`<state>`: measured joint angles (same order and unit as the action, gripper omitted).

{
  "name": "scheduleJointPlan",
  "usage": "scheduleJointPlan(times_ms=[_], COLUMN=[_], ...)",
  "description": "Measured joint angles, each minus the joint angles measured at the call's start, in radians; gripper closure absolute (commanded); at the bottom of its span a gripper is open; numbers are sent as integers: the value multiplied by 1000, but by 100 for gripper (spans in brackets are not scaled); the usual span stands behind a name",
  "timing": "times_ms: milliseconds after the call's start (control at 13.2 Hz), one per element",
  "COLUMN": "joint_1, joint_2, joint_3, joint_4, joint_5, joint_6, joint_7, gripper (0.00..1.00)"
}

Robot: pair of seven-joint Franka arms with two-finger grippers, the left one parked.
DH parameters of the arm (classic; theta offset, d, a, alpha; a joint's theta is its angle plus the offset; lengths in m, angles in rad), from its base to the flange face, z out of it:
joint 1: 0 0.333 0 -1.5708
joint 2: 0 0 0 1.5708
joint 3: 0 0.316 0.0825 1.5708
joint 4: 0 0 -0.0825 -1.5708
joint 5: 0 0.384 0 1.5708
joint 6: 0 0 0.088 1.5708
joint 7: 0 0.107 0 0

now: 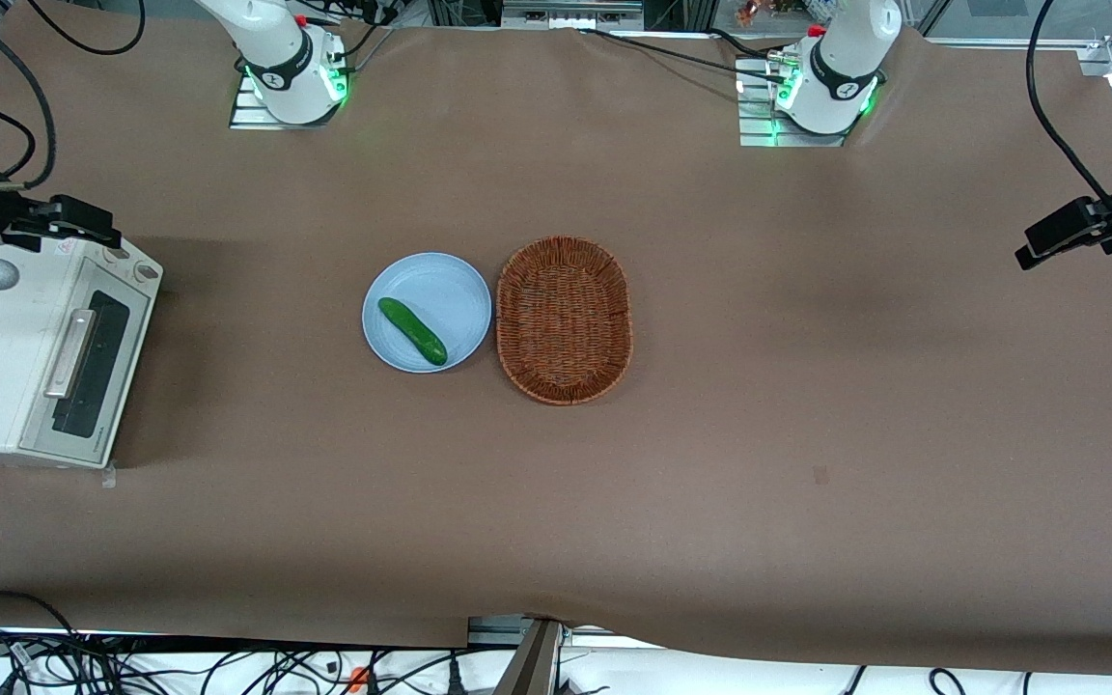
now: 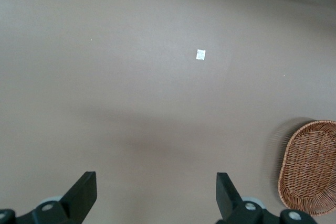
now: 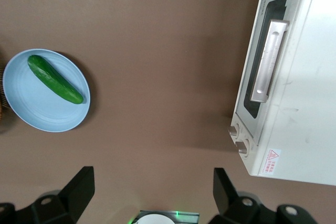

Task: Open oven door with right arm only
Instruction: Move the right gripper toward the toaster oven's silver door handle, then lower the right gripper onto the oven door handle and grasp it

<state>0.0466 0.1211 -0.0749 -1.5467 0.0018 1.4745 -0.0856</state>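
The toaster oven (image 1: pixel 11 357) sits at the working arm's end of the table, a boxy cream-white thing with smooth painted sides. Its oven door (image 1: pixel 83 362) faces toward the middle of the table, where the plate is. The door is shut flat against the front: a silver frame around a long dark glass window, with a flat brushed-metal bar handle (image 3: pixel 268 60) running lengthwise along it. The door's long axis runs from nearer the front camera to farther from it, and the two small knobs (image 3: pixel 237 138) sit at the farther end.

In front of the door, well apart from it, there's a round pale blue plate (image 1: pixel 427 312) with faint rings in it, and a glossy green cucumber (image 1: pixel 412 331) lying diagonally on it. Just beside the plate, toward the parked arm's end, is an oval woven wicker basket (image 1: pixel 564 319), brown and ribbed. Everything rests on a matte brown table (image 1: pixel 807 405) cover.

The right arm (image 1: pixel 271 43) rises from its base and swings out over the oven. The gripper (image 3: pixel 152 184) hangs above the farther end of the oven with the wrist camera looking straight down. Its two black fingers (image 3: pixel 80 186) are spread wide apart and have hold of nothing.
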Motion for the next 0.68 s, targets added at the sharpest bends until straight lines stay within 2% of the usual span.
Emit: scheduleJointPlan(times_ms=[76, 228, 380, 532, 684], joint_1=[7, 13, 13, 17, 45], joint_2=[16, 53, 84, 112, 135], joint_3=[0, 1, 1, 1, 2], joint_4=[-1, -4, -12, -15, -22], joint_5=[-6, -13, -14, -19, -73], joint_6=[-5, -12, -18, -19, -19], joint_7=[0, 1, 1, 1, 0], gripper=[3, 18, 51, 74, 91])
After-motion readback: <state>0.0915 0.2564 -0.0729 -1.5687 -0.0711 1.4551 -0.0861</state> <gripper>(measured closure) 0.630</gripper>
